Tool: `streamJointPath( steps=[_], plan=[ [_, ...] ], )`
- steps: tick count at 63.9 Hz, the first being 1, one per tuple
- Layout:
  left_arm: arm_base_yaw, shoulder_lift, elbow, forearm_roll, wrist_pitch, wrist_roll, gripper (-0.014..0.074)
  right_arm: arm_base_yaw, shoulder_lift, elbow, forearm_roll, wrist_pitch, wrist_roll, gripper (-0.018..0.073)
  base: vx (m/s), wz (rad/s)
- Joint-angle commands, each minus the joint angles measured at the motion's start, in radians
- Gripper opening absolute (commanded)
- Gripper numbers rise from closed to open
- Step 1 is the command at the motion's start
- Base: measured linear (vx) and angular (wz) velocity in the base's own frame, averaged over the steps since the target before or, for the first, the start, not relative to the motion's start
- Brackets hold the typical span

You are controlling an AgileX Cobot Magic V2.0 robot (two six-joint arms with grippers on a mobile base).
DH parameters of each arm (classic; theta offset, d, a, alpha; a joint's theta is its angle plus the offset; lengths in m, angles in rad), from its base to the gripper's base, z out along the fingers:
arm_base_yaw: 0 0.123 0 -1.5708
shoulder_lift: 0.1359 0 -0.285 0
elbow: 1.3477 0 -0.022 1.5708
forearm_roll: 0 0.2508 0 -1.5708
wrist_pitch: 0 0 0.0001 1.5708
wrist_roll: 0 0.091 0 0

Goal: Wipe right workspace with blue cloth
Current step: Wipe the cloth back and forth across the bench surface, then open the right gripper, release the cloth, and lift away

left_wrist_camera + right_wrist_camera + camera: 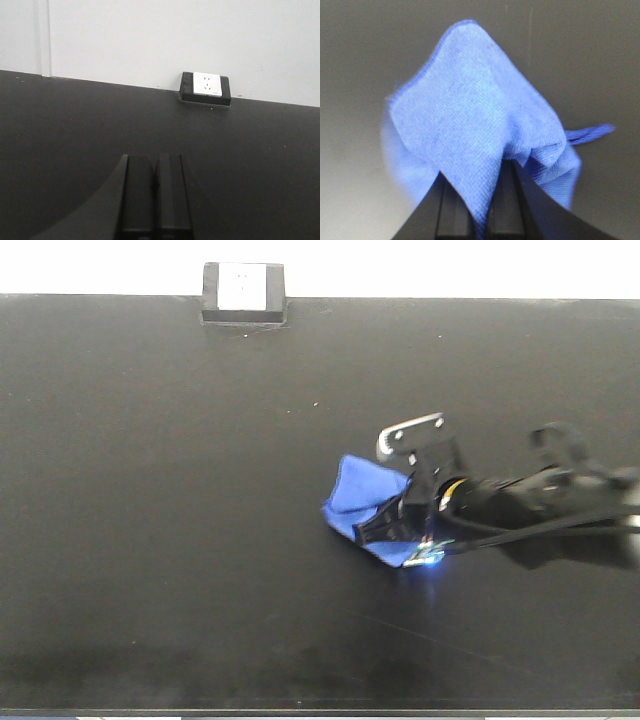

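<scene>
the right hand (400, 525) pinches the blue cloth (362, 502) closed mid-bunch (soft, light, floppy); left hand (155, 200) closed, empty.

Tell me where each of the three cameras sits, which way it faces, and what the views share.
Exterior front-facing: high up, looking down on the black table; shows the right arm and its right gripper on the blue cloth.
Left wrist-mounted: low over the table, facing the wall and the socket box; the left gripper shows with jaws together.
Right wrist-mounted: close behind the jaws, filled by the cloth pinched there.
Shared: the socket box appears in exterior and left wrist views; the cloth in exterior and right wrist views.
</scene>
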Motion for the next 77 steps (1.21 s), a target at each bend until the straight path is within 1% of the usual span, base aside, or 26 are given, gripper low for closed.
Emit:
streamJointPath(
  steps=[1, 6, 12, 13, 17, 20, 24, 28, 34, 41, 45, 59, 77],
  plan=[
    [-0.004, -0.016, 0.031, -0.006, -0.080, -0.008, -0.0006, -0.005, -0.090, -0.023, -0.029, -0.024, -0.004, 0.0132, 0.00, 0.00],
    [-0.004, -0.016, 0.031, -0.006, -0.080, -0.008, -0.0006, -0.005, -0.120, -0.023, -0.031, 0.026, -0.003, 0.0222, 0.00, 0.00],
    [-0.004, -0.016, 0.031, -0.006, -0.080, -0.008, -0.0006, -0.005, -0.140, -0.023, -0.032, 0.097, -0.003, 0.0367, 0.00, 0.00],
    [-0.004, -0.016, 0.031, -0.006, -0.080, -0.008, -0.0006, -0.005, -0.142, -0.023, -0.037, 0.110, -0.003, 0.0403, 0.00, 0.00],
    [-0.004, -0.016, 0.031, -0.006, -0.080, -0.008, -0.0006, -0.005, -0.146, -0.023, -0.037, 0.130, -0.003, 0.0483, 0.00, 0.00],
    [-0.004, -0.016, 0.031, -0.006, -0.080, -0.008, -0.0006, -0.005, -0.146, -0.023, -0.037, 0.137, -0.003, 0.0559, 0.00, 0.00],
    [-0.004, -0.016, 0.031, -0.006, -0.080, -0.008, -0.0006, -0.004, -0.150, -0.023, -0.024, 0.141, 0.005, 0.0616, 0.00, 0.00],
    [-0.004, -0.016, 0.031, -0.006, -0.080, -0.008, -0.0006, -0.001, -0.170, -0.023, -0.005, 0.150, 0.005, 0.0651, 0.00, 0.00],
    [-0.004, -0.016, 0.031, -0.006, -0.080, -0.008, -0.0006, 0.001, -0.233, -0.023, 0.012, 0.165, 0.004, 0.0650, 0.00, 0.00],
    [-0.004, -0.016, 0.031, -0.006, -0.080, -0.008, -0.0006, 0.001, -0.348, -0.023, 0.035, 0.185, 0.004, 0.0629, 0.00, 0.00],
    [-0.004, -0.016, 0.031, -0.006, -0.080, -0.008, -0.0006, 0.001, -0.417, -0.023, 0.049, 0.193, 0.004, 0.0609, 0.00, 0.00],
    [-0.004, -0.016, 0.031, -0.006, -0.080, -0.008, -0.0006, 0.001, -0.610, -0.023, 0.049, 0.201, 0.004, 0.0528, 0.00, 0.00],
    [-0.004, -0.016, 0.031, -0.006, -0.080, -0.008, -0.0006, -0.001, -0.707, -0.023, 0.038, 0.200, 0.003, 0.0428, 0.00, 0.00]
  ],
)
